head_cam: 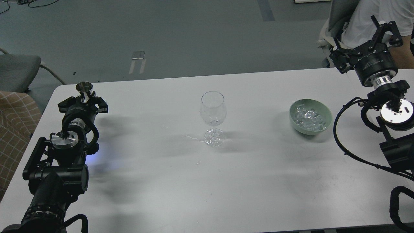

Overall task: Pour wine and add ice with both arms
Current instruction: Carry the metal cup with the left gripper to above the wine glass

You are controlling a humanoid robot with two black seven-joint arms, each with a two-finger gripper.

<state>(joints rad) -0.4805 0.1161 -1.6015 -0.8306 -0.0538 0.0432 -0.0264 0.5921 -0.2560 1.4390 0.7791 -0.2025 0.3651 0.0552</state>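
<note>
An empty, clear wine glass (212, 111) stands upright at the middle of the white table (155, 181). A pale green bowl (327, 124) holding ice cubes (310, 118) sits to its right. My left gripper (83, 101) is at the table's far left and is shut on a small metal jigger (84, 87), holding it upright above the table. My right gripper (361, 39) is open and empty, raised beyond the table's far right edge, behind and to the right of the bowl.
A seated person in a white shirt (372, 16) is right behind my right gripper. A grey chair (16, 69) and a checked cushion (13, 123) stand off the table's left edge. My right arm's cables (343, 142) loop near the bowl.
</note>
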